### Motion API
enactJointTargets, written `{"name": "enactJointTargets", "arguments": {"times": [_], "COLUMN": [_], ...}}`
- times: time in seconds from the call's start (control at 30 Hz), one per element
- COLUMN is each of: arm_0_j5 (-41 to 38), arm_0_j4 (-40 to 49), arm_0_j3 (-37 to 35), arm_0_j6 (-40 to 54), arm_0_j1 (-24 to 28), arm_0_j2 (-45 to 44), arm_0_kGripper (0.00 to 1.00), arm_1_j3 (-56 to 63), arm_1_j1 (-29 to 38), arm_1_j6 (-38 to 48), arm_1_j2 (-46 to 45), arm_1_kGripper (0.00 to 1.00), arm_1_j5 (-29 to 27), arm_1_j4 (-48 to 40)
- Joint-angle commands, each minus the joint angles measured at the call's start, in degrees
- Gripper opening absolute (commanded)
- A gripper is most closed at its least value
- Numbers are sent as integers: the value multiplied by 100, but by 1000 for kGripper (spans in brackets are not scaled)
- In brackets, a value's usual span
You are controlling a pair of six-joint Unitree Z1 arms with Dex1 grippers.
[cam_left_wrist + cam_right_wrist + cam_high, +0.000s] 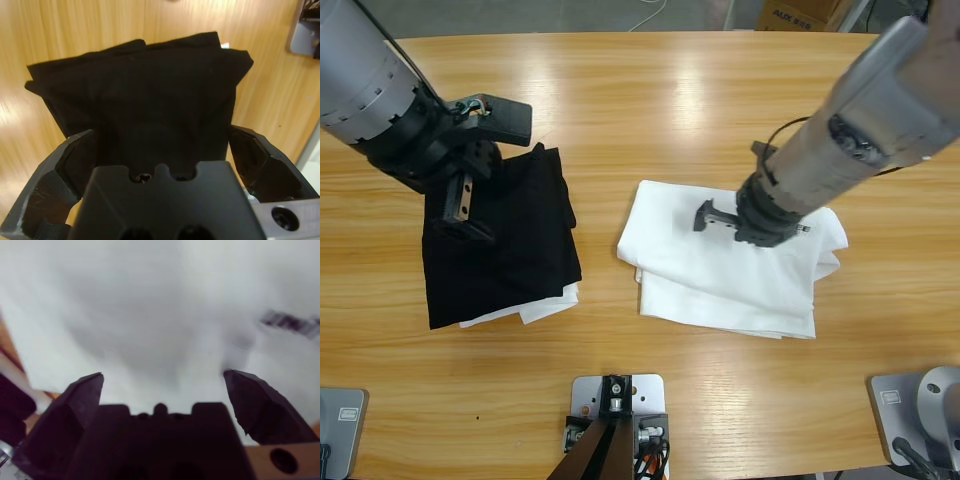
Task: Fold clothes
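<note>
The clothes, a white T-shirt (720,270), lie folded into a rough rectangle right of the table's middle. My right gripper (712,215) hovers over its upper part, open, with nothing between the jaws. White cloth (150,315) fills the right wrist view, where that gripper (162,376) points at it; blurred black lettering (292,322) shows at the right. My left gripper (460,208) hangs open over a folded black garment (510,250) at the left. The left wrist view looks along this gripper (160,135) at the black garment (145,90).
A smaller white cloth (548,304) peeks out from under the black garment's near edge. Bare wooden table (620,120) lies between the two piles and along the far side. A cardboard box (800,14) stands beyond the far edge.
</note>
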Motion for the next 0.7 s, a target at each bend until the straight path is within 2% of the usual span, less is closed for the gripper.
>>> {"name": "enactJointTargets", "arguments": {"times": [0.03,0.27,0.4,0.5,0.57,0.6,0.7], "arm_0_j5": [94,94,152,173,171,171,171], "arm_0_j4": [-37,-37,-37,-37,-40,-51,-63], "arm_0_j3": [307,365,555,688,722,732,753], "arm_0_j6": [-76,-102,-111,-118,-168,-178,-211], "arm_0_j1": [39,39,39,39,39,39,39], "arm_0_j2": [-288,-382,-532,-615,-634,-636,-687], "arm_0_kGripper": [1000,1000,1000,1000,1000,1000,1000], "arm_1_j3": [234,357,311,206,-24,-42,9], "arm_1_j1": [-35,-28,-31,9,160,290,619], "arm_1_j6": [-748,-644,-1328,-2173,-2817,-3063,-4095], "arm_1_j2": [417,776,1078,1270,1604,1704,1762], "arm_1_kGripper": [1000,1000,1000,996,896,895,895], "arm_1_j5": [-2,-185,-261,-827,-1368,-1760,-2175], "arm_1_j4": [-112,-55,-177,233,744,867,750]}}
